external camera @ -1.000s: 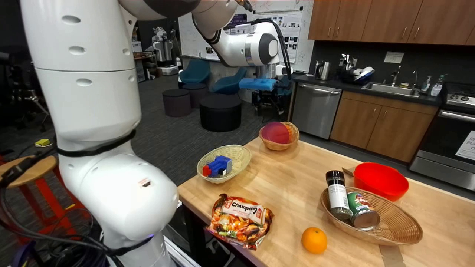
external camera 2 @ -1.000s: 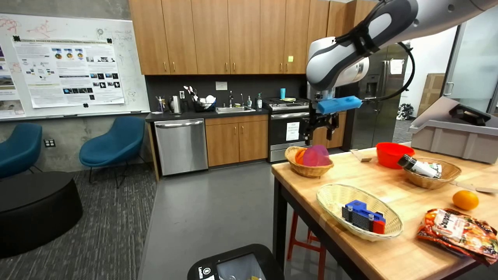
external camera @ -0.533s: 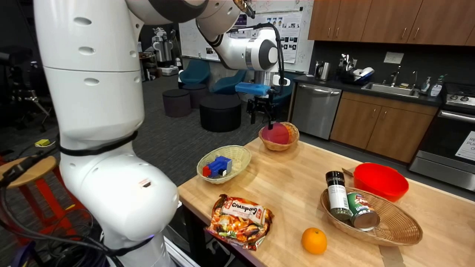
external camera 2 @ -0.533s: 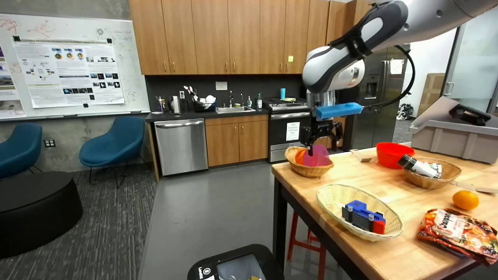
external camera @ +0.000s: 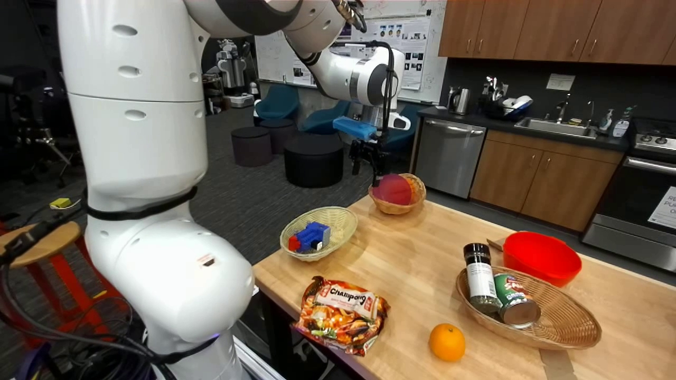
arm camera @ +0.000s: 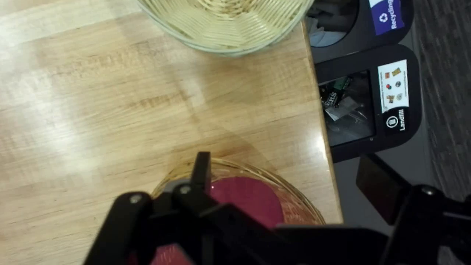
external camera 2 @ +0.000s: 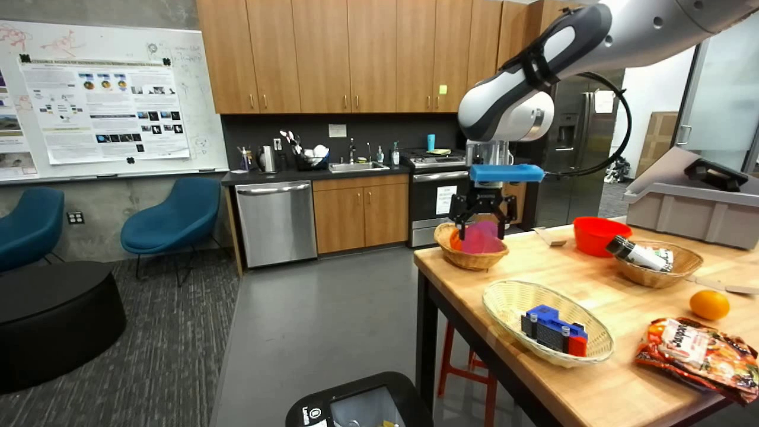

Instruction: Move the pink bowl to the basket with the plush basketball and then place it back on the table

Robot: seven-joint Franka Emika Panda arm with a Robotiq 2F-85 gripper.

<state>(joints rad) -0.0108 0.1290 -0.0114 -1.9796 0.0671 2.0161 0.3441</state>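
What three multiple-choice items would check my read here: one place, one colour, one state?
1. Where is the pink bowl? A) in the sink B) on the floor C) in the basket with the plush ball
2. What colour is the other bowl? A) red B) green C) white
3. The end effector is: A) shut B) open C) out of view

1 C: the wrist view shows it within the basket. 2 A: both exterior views show it red. 3 B: its jaws stand apart in both exterior views.

Bent arm [external camera 2: 593, 44], gripper [external camera 2: 481, 232] downward (fingers [arm camera: 201, 169] well apart) at its end.
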